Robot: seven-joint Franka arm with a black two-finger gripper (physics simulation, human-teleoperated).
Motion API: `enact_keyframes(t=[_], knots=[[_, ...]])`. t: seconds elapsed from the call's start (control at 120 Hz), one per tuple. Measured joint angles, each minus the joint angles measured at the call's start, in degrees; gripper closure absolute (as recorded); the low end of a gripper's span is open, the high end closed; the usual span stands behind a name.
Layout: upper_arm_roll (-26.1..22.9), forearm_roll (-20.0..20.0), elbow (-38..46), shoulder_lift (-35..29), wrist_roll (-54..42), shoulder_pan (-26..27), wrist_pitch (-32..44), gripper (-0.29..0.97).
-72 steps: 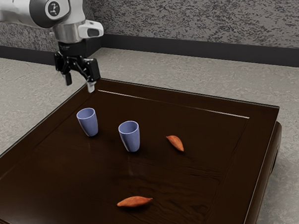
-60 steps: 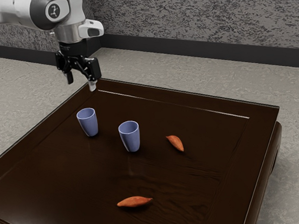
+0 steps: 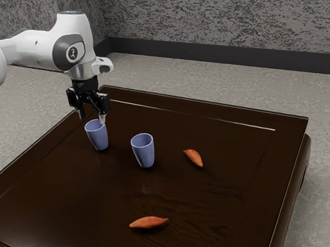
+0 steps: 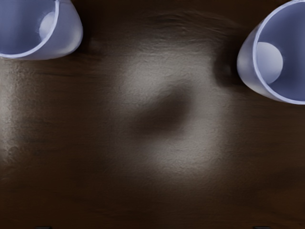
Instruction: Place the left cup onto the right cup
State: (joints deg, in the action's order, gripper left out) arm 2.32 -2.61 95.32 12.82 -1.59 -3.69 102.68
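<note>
Dark brown wood made up the raised-rim tray table [image 3: 208,106], which stood on a pale speckled floor before a grey stucco wall. On it the lavender-blue tapered plastic cup towards the exterior view's left [image 3: 96,134], the one to be lifted, stood upright with its mouth open to the ceiling and its long axis close to vertical. At about four o'clock from it, near but apart, stood the matching lavender-blue cup [image 3: 143,150] meant to receive it, also mouth-up. The black two-finger gripper [image 3: 92,117] hung at twelve o'clock from the first cup, fingers spread with nothing between them and tips pointing down just over the rim as that view showed it. From the wrist camera both cup mouths sat off to either side of a bare patch of wood, so the hand probably needed to shift across before closing on a wall; which cup was which there I could not tell. Farther out lay one orange tapered sweet potato [image 3: 193,157] at three o'clock from the second cup, and another [image 3: 148,222] near six o'clock.
</note>
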Motion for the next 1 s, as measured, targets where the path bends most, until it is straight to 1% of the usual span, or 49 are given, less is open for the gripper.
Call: enact_keyframes(t=[0.183, 0.292, 0.458, 0.642, 0.8, 0.875, 1.0], knots=[[0.01, 0.24, -2.43, 6.12, -1.77, -2.38, 5.73, 0.24], [-0.26, 0.2, -6.56, 11.05, -3.7, -4.23, 8.68, 0.27], [-0.97, 0.18, -9.89, 16.71, -7.22, -6.49, 12.94, 0.29], [-3.04, 0.11, -14.11, 22.32, -10.87, -8.91, 16.02, 0.3], [-4.15, 0.02, -15.67, 24.98, -13.47, -10.23, 17.27, 0.32], [-4.18, 0.38, -15.76, 25.22, -14.47, -10.34, 17.67, 0.38], [-4.09, 1.14, -15.8, 25.26, -15.81, -10.37, 18.09, 0.54]])
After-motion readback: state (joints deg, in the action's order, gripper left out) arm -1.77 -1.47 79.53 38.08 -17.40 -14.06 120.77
